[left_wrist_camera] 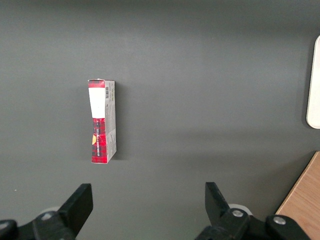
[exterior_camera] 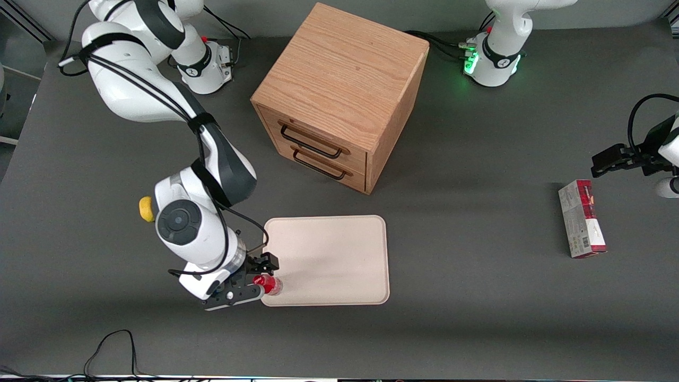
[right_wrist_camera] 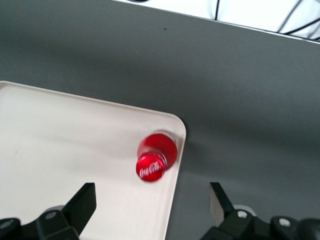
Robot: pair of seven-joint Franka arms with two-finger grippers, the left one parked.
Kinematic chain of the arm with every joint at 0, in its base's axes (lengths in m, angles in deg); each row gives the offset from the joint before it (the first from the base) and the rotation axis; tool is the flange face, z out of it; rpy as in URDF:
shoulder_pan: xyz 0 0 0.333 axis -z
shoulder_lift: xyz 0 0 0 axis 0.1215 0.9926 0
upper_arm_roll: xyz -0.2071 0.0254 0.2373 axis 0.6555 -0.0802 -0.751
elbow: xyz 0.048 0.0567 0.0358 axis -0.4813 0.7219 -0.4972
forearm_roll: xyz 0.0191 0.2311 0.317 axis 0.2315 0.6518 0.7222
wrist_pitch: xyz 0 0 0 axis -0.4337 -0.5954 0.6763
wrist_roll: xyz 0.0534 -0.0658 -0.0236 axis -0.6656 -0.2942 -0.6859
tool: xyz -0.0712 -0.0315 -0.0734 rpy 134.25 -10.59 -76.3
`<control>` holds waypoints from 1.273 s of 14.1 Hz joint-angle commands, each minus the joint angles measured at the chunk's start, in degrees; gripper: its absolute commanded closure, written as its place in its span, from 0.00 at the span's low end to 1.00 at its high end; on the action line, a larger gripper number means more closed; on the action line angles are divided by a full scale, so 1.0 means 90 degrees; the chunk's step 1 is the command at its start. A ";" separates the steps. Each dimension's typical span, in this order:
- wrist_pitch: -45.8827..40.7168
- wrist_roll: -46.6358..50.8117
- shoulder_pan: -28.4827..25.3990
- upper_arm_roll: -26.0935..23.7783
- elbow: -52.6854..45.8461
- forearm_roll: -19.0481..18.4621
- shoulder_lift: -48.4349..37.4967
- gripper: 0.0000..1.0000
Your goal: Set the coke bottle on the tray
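The coke bottle (exterior_camera: 268, 284), small with a red cap and red label, stands upright on the cream tray (exterior_camera: 334, 254), in the tray's corner nearest the front camera at the working arm's end. In the right wrist view the bottle (right_wrist_camera: 154, 156) is seen from above, just inside the tray's (right_wrist_camera: 60, 150) rounded corner. My right gripper (exterior_camera: 261, 278) is open above the bottle, its fingers wide apart and holding nothing. The bottle stands free of both fingers (right_wrist_camera: 81, 204).
A wooden drawer cabinet (exterior_camera: 339, 95) stands farther from the front camera than the tray. A red-and-grey carton (exterior_camera: 581, 218) lies toward the parked arm's end of the table; it also shows in the left wrist view (left_wrist_camera: 102, 121). A yellow object (exterior_camera: 146, 209) lies beside the working arm.
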 commanded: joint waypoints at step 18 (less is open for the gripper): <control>-0.1908 -0.0075 0.0370 0.2369 0.5714 0.1986 -0.6788 0.00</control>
